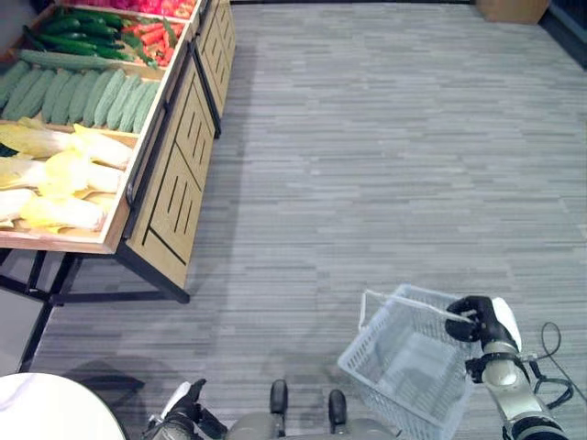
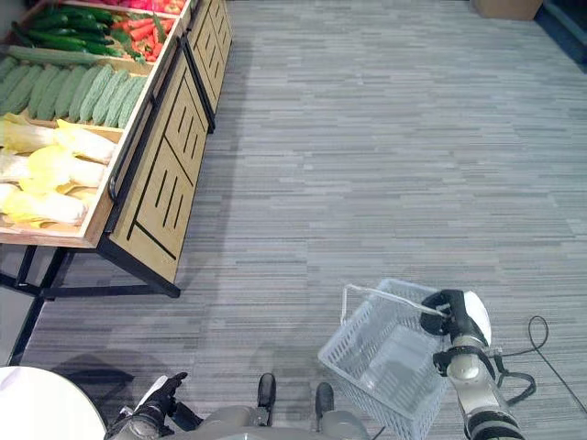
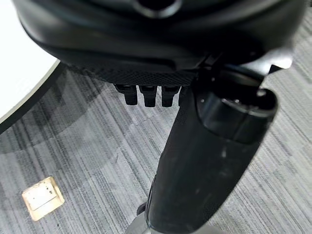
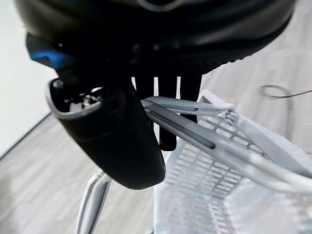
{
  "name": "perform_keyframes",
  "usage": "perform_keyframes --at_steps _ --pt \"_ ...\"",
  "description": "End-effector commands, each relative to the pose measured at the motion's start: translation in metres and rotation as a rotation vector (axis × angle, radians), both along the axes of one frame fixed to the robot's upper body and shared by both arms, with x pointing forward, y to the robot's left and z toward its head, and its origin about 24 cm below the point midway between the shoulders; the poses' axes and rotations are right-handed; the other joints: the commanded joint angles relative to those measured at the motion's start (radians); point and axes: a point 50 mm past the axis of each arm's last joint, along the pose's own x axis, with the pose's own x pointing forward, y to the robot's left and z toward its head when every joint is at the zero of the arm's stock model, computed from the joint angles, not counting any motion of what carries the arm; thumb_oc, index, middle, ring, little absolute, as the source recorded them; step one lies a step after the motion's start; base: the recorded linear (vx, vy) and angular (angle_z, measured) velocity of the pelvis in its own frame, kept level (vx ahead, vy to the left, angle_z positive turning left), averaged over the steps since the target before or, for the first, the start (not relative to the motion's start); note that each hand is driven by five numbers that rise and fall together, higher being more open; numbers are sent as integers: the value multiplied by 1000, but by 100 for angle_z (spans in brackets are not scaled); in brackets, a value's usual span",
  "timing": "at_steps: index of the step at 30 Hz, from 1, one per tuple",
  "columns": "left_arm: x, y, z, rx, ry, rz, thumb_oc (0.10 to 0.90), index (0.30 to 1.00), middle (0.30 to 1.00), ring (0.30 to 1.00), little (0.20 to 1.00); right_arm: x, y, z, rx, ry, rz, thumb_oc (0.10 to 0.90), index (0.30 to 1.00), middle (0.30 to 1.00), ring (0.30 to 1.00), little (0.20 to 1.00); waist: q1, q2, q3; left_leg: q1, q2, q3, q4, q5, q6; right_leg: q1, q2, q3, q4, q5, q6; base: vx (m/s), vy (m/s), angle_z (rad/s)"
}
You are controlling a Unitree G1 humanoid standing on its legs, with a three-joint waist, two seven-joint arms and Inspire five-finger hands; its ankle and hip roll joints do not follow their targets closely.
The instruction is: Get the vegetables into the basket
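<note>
A pale mesh basket (image 1: 378, 374) hangs empty at the lower right, tilted, just above the grey floor. My right hand (image 1: 483, 321) is shut on the basket's handle (image 4: 195, 108), thumb and fingers curled round its thin bars. The vegetables lie on a wooden stand (image 1: 174, 183) at the far left: yellow-white cabbages (image 1: 60, 174), pale green gourds (image 1: 83, 92), dark cucumbers (image 1: 83, 32) and red peppers (image 1: 151, 37). My left hand (image 1: 183, 405) hangs low at the bottom left, fingers relaxed and holding nothing, far from the stand.
A white round table (image 1: 46, 408) sits at the bottom left corner, below the stand's black frame (image 1: 55, 289). A brown box (image 1: 514, 9) stands at the far right. Open grey floor stretches between the stand and the basket. A small floor plate (image 3: 43, 197) lies near my left side.
</note>
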Motion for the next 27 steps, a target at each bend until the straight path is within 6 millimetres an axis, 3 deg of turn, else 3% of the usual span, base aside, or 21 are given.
perform_keyframes --at_steps 1,7,9,14,27 --pt "3 15 5 48 -2 -26 900 1000 1000 1000 1000 24 -24 43 -123 -165 9 400 300 300 300 300 21 -4 -60 -1 92 35 16 -33 -68 -76 -85 5 63 8 82 0 0 0" --pt "-2 20 4 60 2 52 900 1000 1000 1000 1000 -7 -41 18 -133 -7 -101 400 300 300 300 300 23 0 -89 -2 89 27 4 -23 -76 -64 -83 -11 21 36 85 -11 -8 2" --pt "-14 26 2 69 3 189 900 1000 1000 1000 1000 -15 -38 12 -118 -6 -138 400 300 300 300 300 26 1 -93 5 93 29 4 -24 -76 -59 -83 -9 23 31 82 63 -56 -1" --pt "-20 29 2 62 4 251 900 1000 1000 1000 1000 -24 -40 6 -133 35 -147 400 300 300 300 300 25 1 -86 16 102 27 12 -29 -80 -52 -75 -8 38 15 71 56 -51 -1" --pt "-4 37 10 88 -51 183 900 1000 1000 1000 1000 -10 -67 31 -250 42 -168 400 300 300 300 300 38 10 -59 -3 124 21 23 -20 -96 -63 -51 -23 28 10 59 14 -48 1"
